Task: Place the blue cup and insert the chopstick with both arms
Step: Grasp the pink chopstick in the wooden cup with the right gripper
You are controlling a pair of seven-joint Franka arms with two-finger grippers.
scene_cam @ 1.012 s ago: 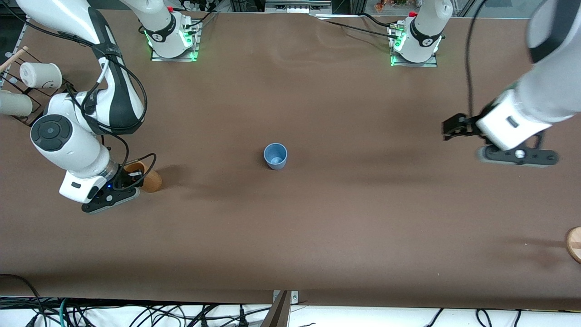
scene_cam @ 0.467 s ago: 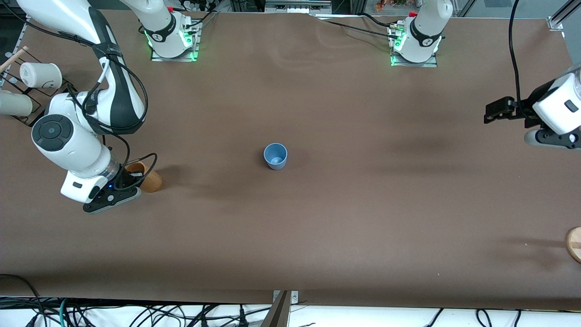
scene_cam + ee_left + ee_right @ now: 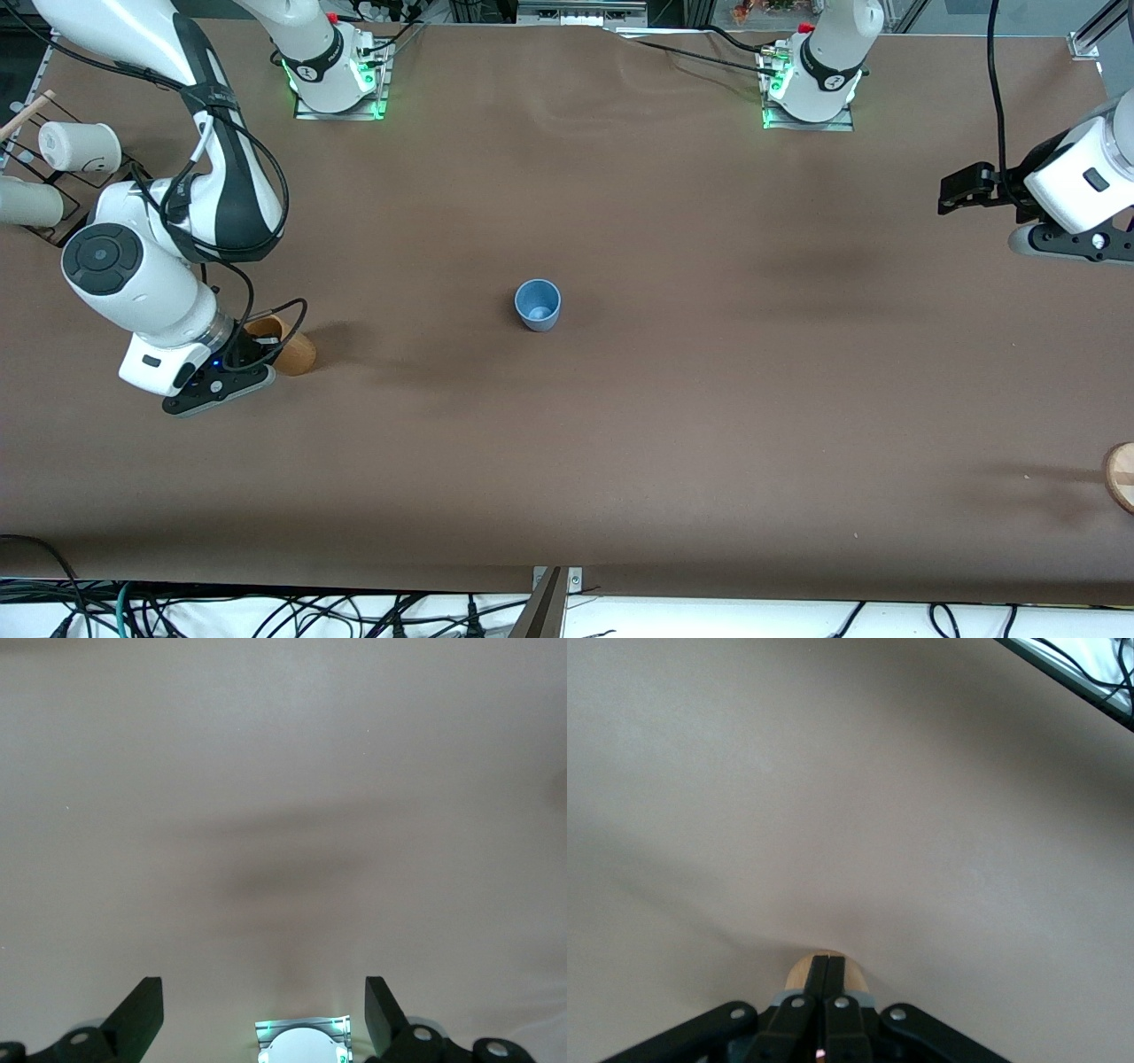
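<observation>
Moved: I watch the left gripper [image 3: 957,189] shift a short way at the left arm's end of the table, where it now hangs in the air; the right arm has barely stirred.
Left gripper: my wrist view shows both fingers [image 3: 142,1014] spread wide over bare brown table [image 3: 673,416], holding nothing.
Right gripper [image 3: 827,979]: high above the tan wooden cup [image 3: 291,348] near the right arm's end, fingers pressed together; a sliver of pink shows between them in the wrist view, too small for me to name.
Blue cup [image 3: 538,305]: upright and alone at mid-table, well apart from both grippers.
Chopstick: I cannot make it out.
Edge: white paper cup [image 3: 80,146] on a rack by the right arm.
</observation>
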